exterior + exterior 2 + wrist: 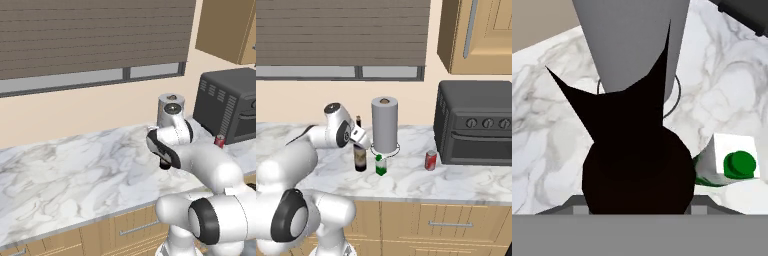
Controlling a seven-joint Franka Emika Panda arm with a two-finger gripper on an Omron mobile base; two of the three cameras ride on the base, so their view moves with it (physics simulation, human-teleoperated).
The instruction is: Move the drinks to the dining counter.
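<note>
Right now the gripper [360, 146] sits over the wine bottle [360, 159] on the marble worktop [406, 182]. Its fingers look pulled in around the bottle's neck, but the dark bottle hides them, so I cannot tell if they really hold it.

The bottle is tall and thin. If the grip is loose, it could slip or tip when lifted. It could bump the carton [381, 165] just beside it, or the paper towel roll [384, 125] close behind.

The can [431, 160] stands near the black oven [476, 122]. Window blinds [341, 32] hang above, and wood cabinets [446, 225] sit below.
</note>
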